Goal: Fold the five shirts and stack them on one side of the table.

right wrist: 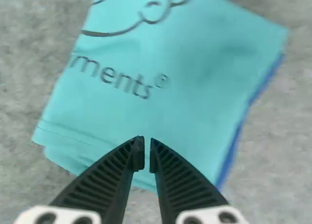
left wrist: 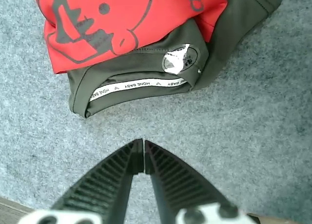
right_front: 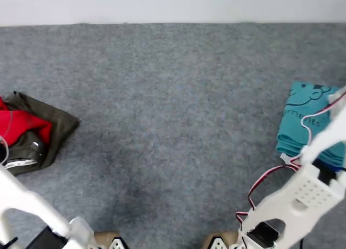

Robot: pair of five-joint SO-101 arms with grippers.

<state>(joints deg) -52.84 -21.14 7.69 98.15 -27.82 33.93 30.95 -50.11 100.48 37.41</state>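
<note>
A crumpled red shirt [right_front: 21, 125] lies on a dark olive shirt [right_front: 54, 124] at the table's left edge. In the left wrist view the red shirt [left wrist: 126, 19] sits over the olive shirt [left wrist: 146, 73], and my left gripper [left wrist: 144, 153] hangs shut and empty just short of the olive collar. A folded teal shirt [right_front: 305, 119] rests at the right edge on a blue shirt [right wrist: 243, 136] whose edge peeks out beneath. My right gripper [right wrist: 145, 148] is shut with nothing in it, above the teal shirt [right wrist: 170, 78].
Grey carpet-like table cover [right_front: 173, 108] spans the wide middle between the two piles. A white wall [right_front: 173, 5] borders the far edge. Red and white cables [right_front: 270, 178] trail along the right arm near the front.
</note>
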